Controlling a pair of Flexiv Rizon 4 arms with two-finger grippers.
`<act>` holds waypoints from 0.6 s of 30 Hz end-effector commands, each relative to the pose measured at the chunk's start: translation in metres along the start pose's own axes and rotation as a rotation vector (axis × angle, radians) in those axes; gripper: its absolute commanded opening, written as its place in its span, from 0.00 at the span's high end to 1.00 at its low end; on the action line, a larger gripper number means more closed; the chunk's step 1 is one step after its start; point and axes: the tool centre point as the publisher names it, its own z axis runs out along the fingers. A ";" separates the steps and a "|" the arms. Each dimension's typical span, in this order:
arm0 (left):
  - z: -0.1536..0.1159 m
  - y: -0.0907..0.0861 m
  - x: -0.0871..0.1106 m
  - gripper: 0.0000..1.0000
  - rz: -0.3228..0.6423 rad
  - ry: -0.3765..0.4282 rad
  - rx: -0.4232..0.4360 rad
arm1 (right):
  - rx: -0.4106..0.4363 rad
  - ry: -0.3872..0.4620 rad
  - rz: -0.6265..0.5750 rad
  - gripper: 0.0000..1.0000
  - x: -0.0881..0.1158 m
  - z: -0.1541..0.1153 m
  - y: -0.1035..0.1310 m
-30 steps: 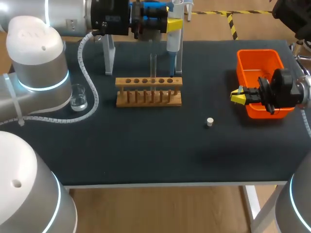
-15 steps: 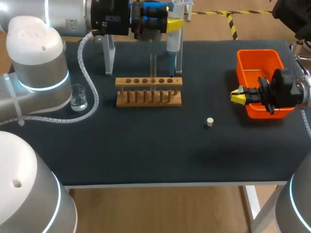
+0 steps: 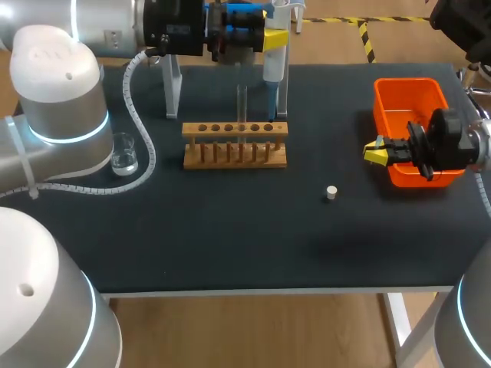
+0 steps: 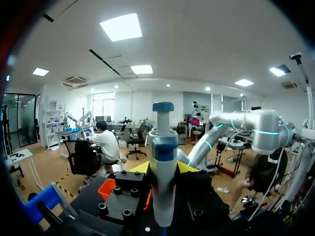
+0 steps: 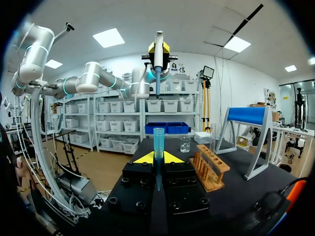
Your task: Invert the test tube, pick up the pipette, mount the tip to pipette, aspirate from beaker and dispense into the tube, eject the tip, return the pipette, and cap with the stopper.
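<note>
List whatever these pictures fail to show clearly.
- Pipette: head view, top cut by the upper edge; left wrist view, lower end cut off past the left end effector.
- Tip: head view, mostly hidden by the right end effector.
- Orange bin: head view, near part covered by the right arm.
- Beaker: head view, liquid level too small to read.

The left arm, at the left of the head view, has silver-grey cylindrical links, white domed joint caps each with one small dark hole, and glowing cyan rings below the caps. A white spiral-wrapped cable runs to its black wrist block. The left gripper is black with yellow tips. The right arm, at the right edge, is grey with a black wrist housing. The right gripper is black with yellow wedge tips; the wrist view shows round socket screws on its body
</note>
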 end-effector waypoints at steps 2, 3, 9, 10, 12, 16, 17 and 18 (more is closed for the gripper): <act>-0.001 -0.001 -0.001 1.00 0.000 0.004 -0.001 | 0.018 0.003 -0.003 1.00 -0.001 0.016 0.002; -0.001 -0.001 -0.001 1.00 0.000 0.004 -0.001 | 0.022 0.006 -0.006 1.00 -0.001 0.020 0.003; -0.001 -0.001 -0.001 1.00 0.000 0.004 -0.001 | 0.035 0.034 -0.017 1.00 0.001 0.049 0.007; -0.001 -0.001 -0.001 1.00 0.000 0.004 -0.001 | 0.034 0.036 -0.016 1.00 0.002 0.055 0.007; -0.001 -0.001 -0.001 1.00 0.000 0.004 -0.001 | 0.032 0.038 -0.014 1.00 0.003 0.064 0.008; -0.001 -0.001 -0.001 1.00 0.000 0.004 -0.001 | 0.017 0.049 -0.006 1.00 0.005 0.083 0.011; -0.001 -0.001 -0.001 1.00 0.000 0.004 -0.001 | 0.013 0.053 -0.005 1.00 0.006 0.087 0.012; -0.001 -0.001 -0.001 1.00 0.000 0.004 -0.001 | 0.012 0.054 -0.004 1.00 0.006 0.090 0.013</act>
